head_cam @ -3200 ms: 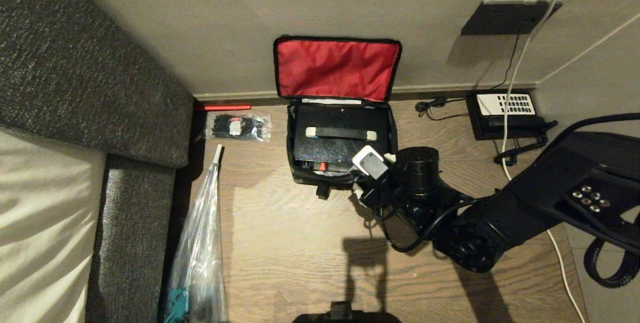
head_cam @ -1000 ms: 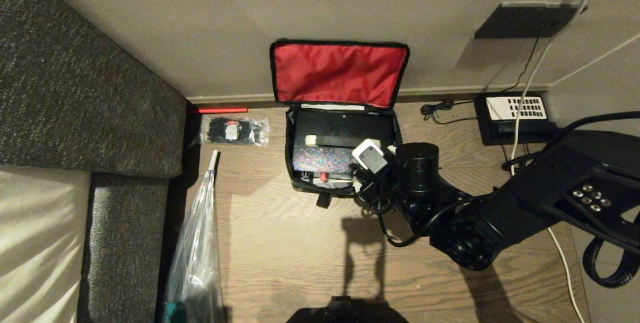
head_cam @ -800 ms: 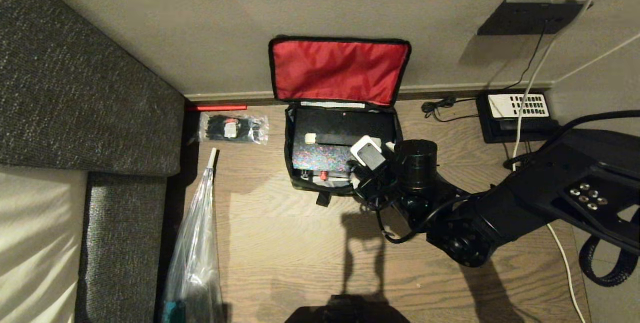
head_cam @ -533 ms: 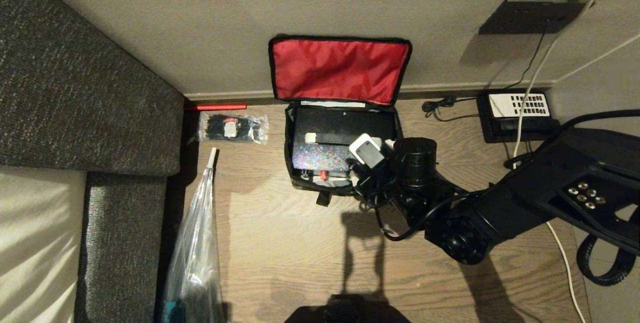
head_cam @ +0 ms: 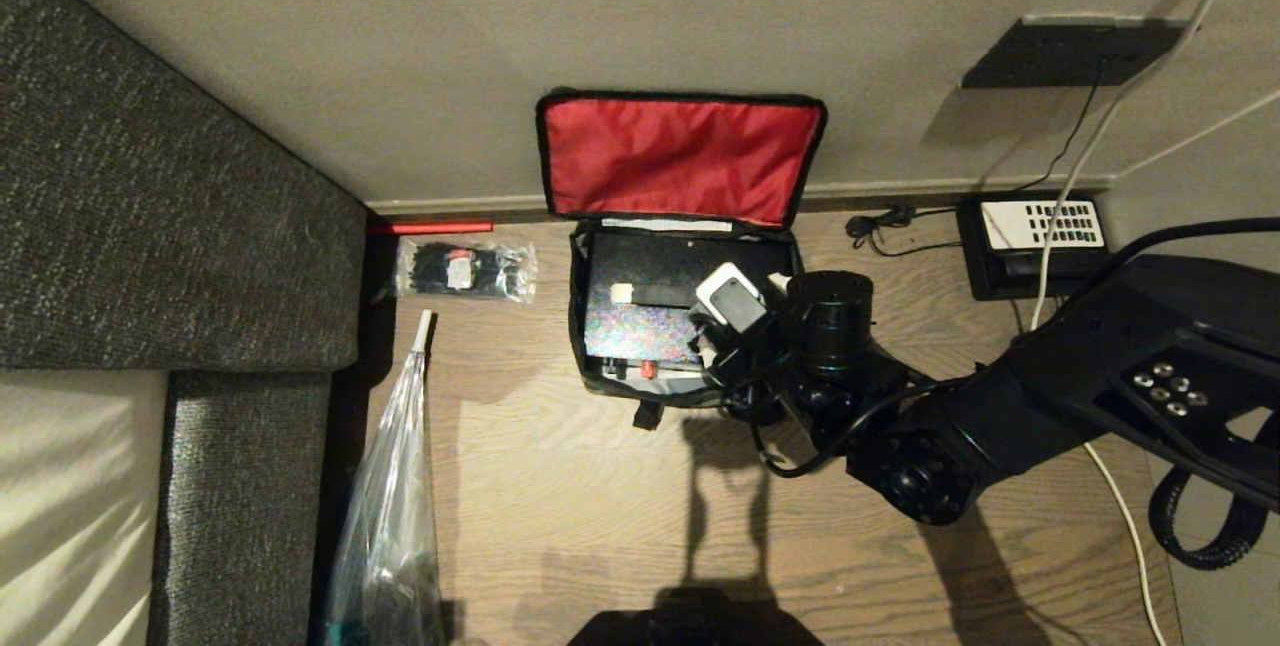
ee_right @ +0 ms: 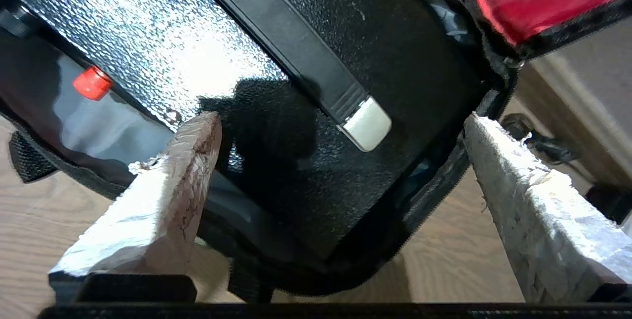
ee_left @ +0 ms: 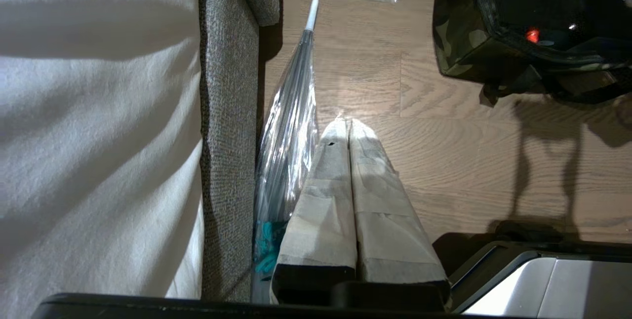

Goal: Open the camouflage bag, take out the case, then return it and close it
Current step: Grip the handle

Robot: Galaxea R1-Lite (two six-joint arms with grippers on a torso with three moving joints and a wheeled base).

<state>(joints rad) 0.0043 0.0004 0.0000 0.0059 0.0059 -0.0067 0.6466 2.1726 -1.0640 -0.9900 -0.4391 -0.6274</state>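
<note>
Wood flooring runs up to a plain wall, and the camouflage bag [head_cam: 600,366] sits at its foot so the red-lined lid [head_cam: 680,156] can lean back against the wall, out of our way. The case [head_cam: 660,286] lies flat inside, handle [ee_right: 301,57] up. We hold our right gripper [ee_right: 340,126] just over the right end of the case, jaws spread wide and empty, likely to straddle the handle. Our left gripper [ee_left: 348,126] hangs parked over the near floor, jaws pressed together.

No legible text, label, brand or number appears on any object in the three current views.
</note>
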